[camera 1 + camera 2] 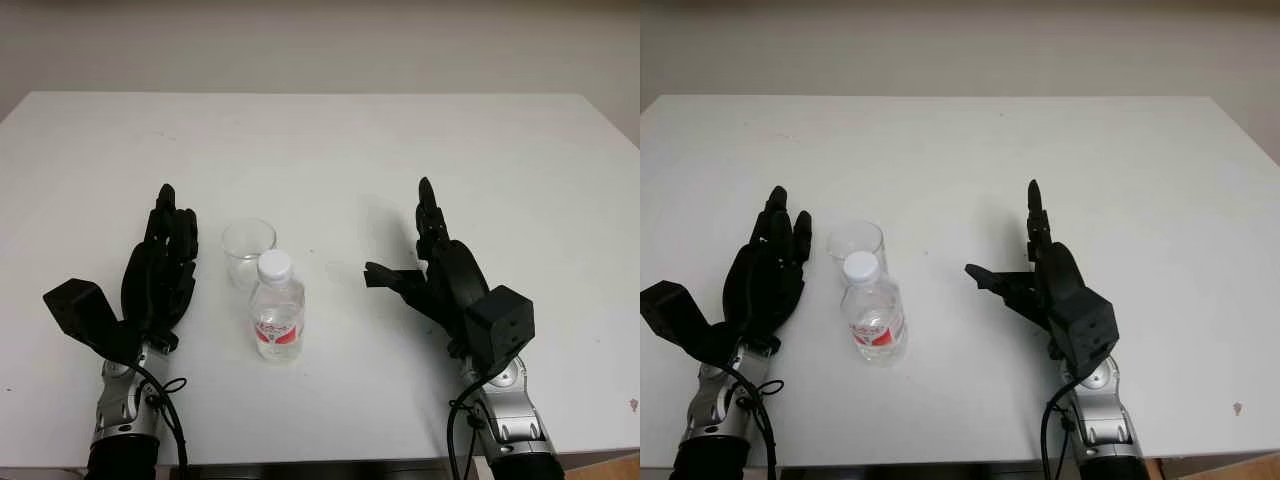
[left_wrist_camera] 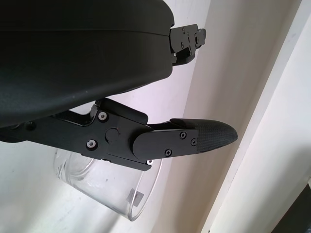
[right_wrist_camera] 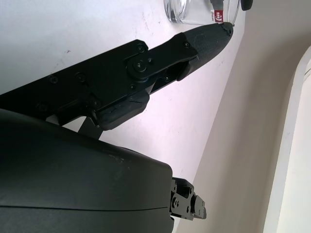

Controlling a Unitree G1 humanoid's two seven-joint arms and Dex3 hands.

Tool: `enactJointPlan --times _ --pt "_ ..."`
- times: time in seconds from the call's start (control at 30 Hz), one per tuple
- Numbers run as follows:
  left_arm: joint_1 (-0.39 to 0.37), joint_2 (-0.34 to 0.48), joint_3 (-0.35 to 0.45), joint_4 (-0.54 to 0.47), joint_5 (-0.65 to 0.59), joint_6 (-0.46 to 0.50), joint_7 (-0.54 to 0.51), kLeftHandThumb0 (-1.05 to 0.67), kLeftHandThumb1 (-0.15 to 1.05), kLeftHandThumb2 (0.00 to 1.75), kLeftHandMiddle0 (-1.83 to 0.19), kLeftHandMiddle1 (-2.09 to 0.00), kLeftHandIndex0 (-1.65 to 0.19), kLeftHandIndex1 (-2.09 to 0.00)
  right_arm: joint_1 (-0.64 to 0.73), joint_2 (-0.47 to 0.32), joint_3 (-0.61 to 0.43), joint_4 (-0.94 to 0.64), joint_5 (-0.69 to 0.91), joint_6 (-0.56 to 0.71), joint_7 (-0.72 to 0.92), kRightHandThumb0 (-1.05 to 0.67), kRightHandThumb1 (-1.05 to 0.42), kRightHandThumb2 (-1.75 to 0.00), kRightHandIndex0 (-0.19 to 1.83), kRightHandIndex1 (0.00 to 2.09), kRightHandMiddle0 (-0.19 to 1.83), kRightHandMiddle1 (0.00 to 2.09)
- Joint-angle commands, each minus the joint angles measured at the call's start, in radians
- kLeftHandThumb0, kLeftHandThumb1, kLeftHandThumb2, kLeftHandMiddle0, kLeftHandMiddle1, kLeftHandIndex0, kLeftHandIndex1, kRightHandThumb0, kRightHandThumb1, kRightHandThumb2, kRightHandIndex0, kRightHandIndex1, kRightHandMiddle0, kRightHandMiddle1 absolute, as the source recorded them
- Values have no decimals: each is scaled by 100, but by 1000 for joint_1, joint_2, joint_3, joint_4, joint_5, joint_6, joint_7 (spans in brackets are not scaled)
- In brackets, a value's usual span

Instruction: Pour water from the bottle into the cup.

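A clear plastic bottle (image 1: 277,312) with a white cap and a red label stands upright on the white table (image 1: 330,150), a little left of centre. Directly behind it and touching or nearly touching stands a clear plastic cup (image 1: 248,250), upright. My left hand (image 1: 165,250) is open just left of the cup, a short gap away; the left wrist view shows the cup (image 2: 112,191) beside one finger (image 2: 194,138). My right hand (image 1: 415,255) is open to the right of the bottle, thumb pointing at it. The cup shows past that thumb.
A pale wall runs behind the table's far edge. The table's front edge lies just below both forearms. A black cable (image 1: 165,400) loops beside the left wrist.
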Motion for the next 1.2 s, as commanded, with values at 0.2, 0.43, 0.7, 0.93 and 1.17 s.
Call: enactJointPlan --times 0.2,0.43,0.7,0.93,1.17 --pt "12 -3 0 5 6 12 6 -72 105 43 16 -5 14 -5 -17 -3 5 14 2 -27 9 -87 -93 -5 -19 0 -19 0" --pt "3 -8 0 11 6 14 14 -72 105 41 16 -5 15 -5 -44 -33 -16 8 155 4 183 -84 -91 -5 -19 0 -19 0" --pt "3 -10 -2 5 8 10 18 -73 105 43 16 -6 14 -6 -84 -142 -24 -147 315 147 432 -87 -87 -4 -13 5 -12 4" --pt "3 -10 -2 -4 5 13 18 -72 105 44 15 -6 14 -6 -71 -190 11 -262 360 245 559 -83 -82 -4 0 11 0 10" --pt "1 -5 -3 -7 4 19 13 -71 105 44 16 -5 14 -5 -92 -204 35 -226 387 316 648 -80 -79 -5 11 17 9 16"
